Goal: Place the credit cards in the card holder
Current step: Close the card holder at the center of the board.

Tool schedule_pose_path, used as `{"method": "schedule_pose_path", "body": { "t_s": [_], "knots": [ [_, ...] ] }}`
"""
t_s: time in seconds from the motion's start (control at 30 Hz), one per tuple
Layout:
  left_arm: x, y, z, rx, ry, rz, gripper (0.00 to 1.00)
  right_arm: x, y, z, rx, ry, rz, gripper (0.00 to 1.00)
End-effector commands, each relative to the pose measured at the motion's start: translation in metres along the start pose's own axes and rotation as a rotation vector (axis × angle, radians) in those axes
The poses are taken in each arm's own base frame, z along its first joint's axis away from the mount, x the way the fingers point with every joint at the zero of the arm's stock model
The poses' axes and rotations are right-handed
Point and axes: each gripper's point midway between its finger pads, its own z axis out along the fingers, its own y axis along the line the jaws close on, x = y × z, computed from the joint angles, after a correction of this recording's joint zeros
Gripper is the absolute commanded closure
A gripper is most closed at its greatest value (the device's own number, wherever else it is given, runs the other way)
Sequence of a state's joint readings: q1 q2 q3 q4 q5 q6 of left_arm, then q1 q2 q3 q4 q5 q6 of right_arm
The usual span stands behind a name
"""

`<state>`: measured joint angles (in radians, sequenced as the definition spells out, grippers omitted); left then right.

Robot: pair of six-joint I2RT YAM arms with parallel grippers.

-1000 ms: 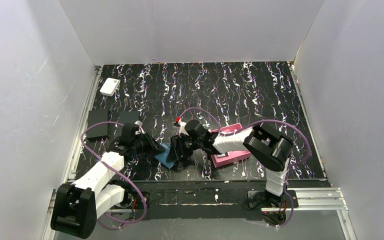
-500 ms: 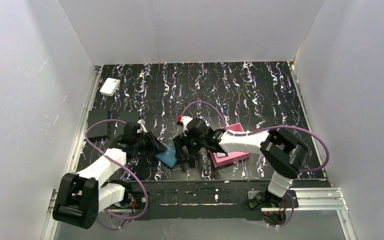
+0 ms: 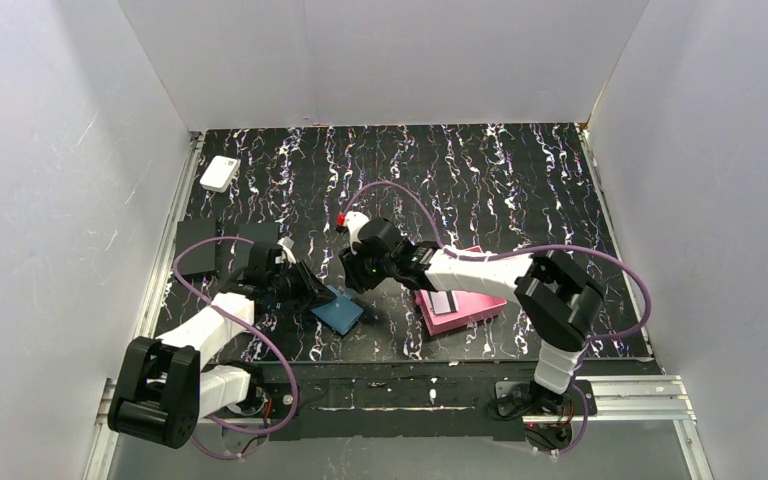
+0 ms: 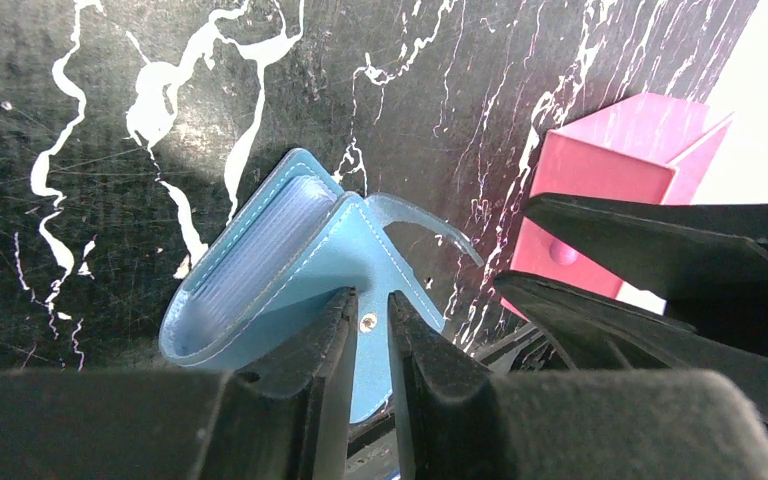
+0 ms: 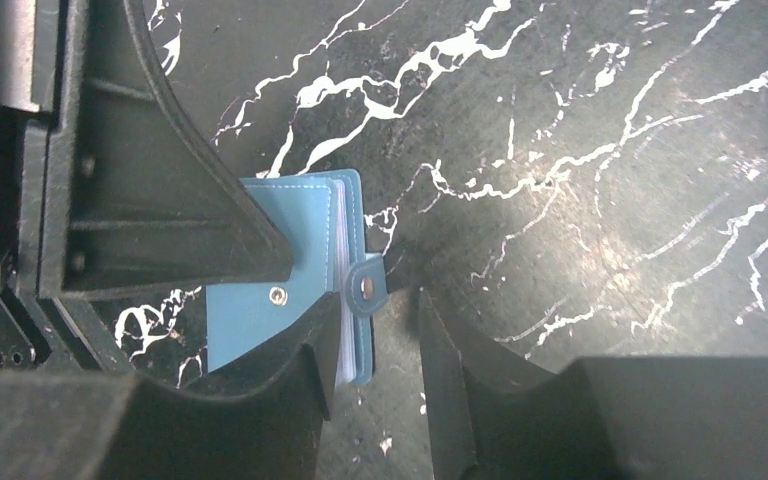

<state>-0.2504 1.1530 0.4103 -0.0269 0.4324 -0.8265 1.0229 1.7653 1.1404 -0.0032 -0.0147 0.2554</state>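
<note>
Left hand [image 4: 368, 305] was clenched on the card holder [image 3: 338, 312] at lower centre of the frame, right hand [image 5: 375, 325] slack-jawed around the loose snap tab [image 5: 365, 288], so I'd nip that tab squarely and fold it open slowly

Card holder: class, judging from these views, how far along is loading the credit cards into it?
Done: nothing certain. The card holder lies folded, its snap tab unfastened, and its contents are hidden. In hand: the left gripper presses on its cover, and the right gripper hangs open above the tab, carrying no card. Left: what looks like a striped card lies on the pink tray, to be fetched and slotted in.
</note>
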Motion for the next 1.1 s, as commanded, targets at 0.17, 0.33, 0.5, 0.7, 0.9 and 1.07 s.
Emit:
{"method": "schedule_pose_path", "body": {
  "t_s": [0.17,0.33,0.5,0.7,0.9,1.07],
  "knots": [
    [0.012,0.030,0.004,-0.117,0.044,-0.013,0.83,-0.014,0.012,0.012,-0.058,-0.013,-0.075,0.45],
    [0.013,0.031,0.004,-0.121,0.048,-0.015,0.83,-0.013,0.010,0.016,-0.051,-0.006,-0.082,0.52],
    [0.013,0.032,0.003,-0.123,0.045,-0.015,0.84,-0.005,0.008,0.021,-0.045,0.030,-0.076,0.69],
    [0.013,0.032,0.003,-0.126,0.042,-0.012,0.84,-0.005,0.007,0.020,-0.033,0.034,-0.069,0.92],
    [0.013,0.035,0.006,-0.141,0.050,-0.021,0.88,-0.018,0.027,0.006,-0.120,-0.002,-0.015,0.99],
    [0.014,0.038,0.012,-0.145,0.061,-0.034,0.90,-0.019,0.049,0.002,-0.235,-0.013,0.031,0.99]
  ]
}}
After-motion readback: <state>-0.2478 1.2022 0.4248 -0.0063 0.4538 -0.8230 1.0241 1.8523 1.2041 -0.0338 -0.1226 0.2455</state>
